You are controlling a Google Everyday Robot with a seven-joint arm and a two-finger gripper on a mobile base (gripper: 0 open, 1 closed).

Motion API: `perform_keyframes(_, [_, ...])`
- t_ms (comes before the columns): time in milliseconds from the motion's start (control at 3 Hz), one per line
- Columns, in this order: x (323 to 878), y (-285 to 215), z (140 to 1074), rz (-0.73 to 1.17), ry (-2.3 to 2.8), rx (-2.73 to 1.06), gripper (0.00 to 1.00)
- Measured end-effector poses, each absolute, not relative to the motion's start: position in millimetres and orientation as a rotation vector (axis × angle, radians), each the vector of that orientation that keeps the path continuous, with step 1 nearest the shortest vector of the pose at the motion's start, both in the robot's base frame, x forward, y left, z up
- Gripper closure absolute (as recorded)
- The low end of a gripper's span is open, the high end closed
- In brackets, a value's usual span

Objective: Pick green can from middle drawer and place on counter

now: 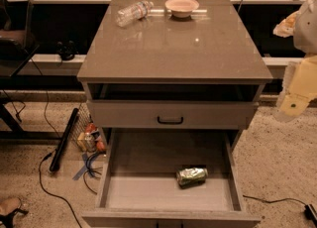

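The green can (pixel 191 176) lies on its side in the open middle drawer (pixel 168 192), right of centre and towards the front. The drawer is pulled out below the upper drawer with the black handle (pixel 170 120). The counter (pixel 173 48) is the glossy grey-brown top of the cabinet. My gripper (pixel 292 107) and the cream-coloured arm are at the right edge of the view, beside the cabinet's right side above the height of the counter. They are well above and to the right of the can and hold nothing that shows.
A clear plastic bottle (pixel 132 13) lies on the counter's back left. A pinkish bowl (pixel 182 6) stands at its back middle. Cables, a black bar (pixel 64 140) and small items lie on the floor left of the cabinet. Speckled floor lies to the right.
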State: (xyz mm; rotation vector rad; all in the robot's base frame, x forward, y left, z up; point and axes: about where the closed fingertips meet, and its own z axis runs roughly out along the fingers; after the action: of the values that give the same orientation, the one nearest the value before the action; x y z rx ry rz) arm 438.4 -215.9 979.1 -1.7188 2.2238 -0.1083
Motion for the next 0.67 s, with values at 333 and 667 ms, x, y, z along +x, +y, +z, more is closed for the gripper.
perform_keyframes(333, [438.4,-215.9,979.0,-0.108,2.224,-1.719,0.00])
perform_keyframes(667, [442.5,-213.1,950.2,-0.038,2.202,-1.723,0.00])
